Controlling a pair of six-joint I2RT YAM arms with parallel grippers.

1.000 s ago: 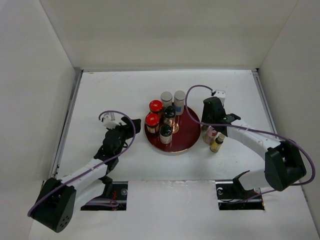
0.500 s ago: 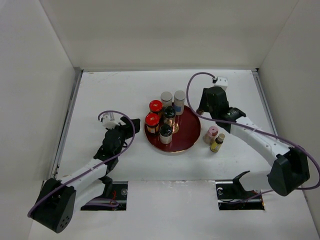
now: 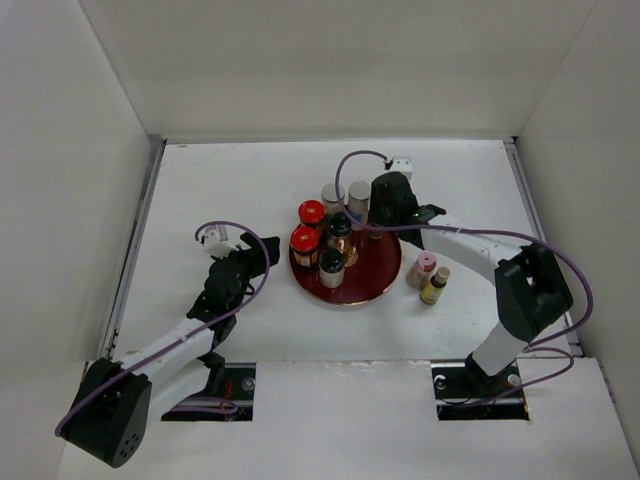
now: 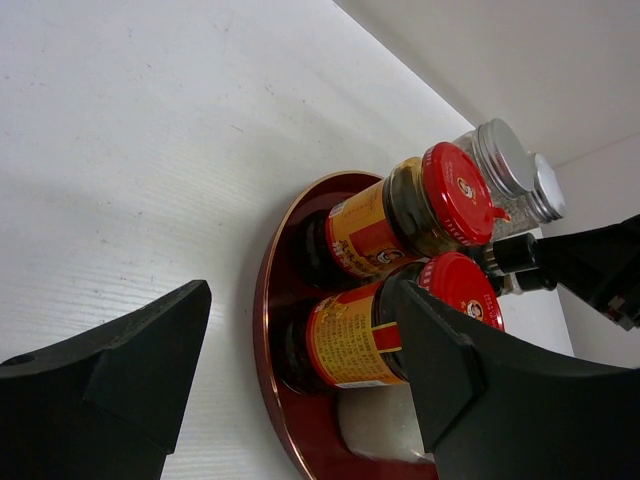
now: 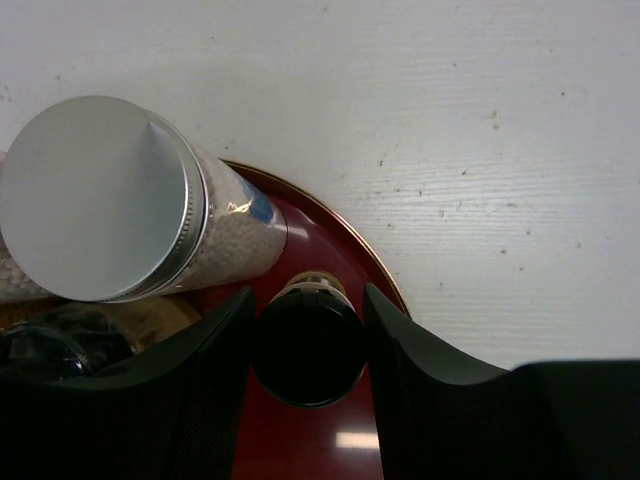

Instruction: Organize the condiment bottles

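On the dark-red tray (image 3: 375, 268) stand two red-capped jars (image 3: 304, 238), two silver-capped jars (image 3: 333, 193) and two dark-capped bottles (image 3: 331, 260). My right gripper (image 3: 380, 228) is over the tray's back right part. In the right wrist view it (image 5: 308, 300) is shut on a black-capped bottle (image 5: 308, 350), next to a silver-capped jar (image 5: 95, 195). A pink-capped bottle (image 3: 425, 265) and a yellow bottle (image 3: 435, 288) stand on the table to the right of the tray. My left gripper (image 3: 262, 250) is open, left of the tray, facing the red-capped jars (image 4: 350, 340).
White walls close in the table at the back and on both sides. The tray's rim (image 5: 370, 260) passes just beyond my right fingers. The right arm's cable (image 3: 345, 170) loops above the silver-capped jars.
My right gripper has swung left from beside the pink-capped and yellow bottles to above the tray's back right, carrying the black-capped bottle. The left arm has stayed still.
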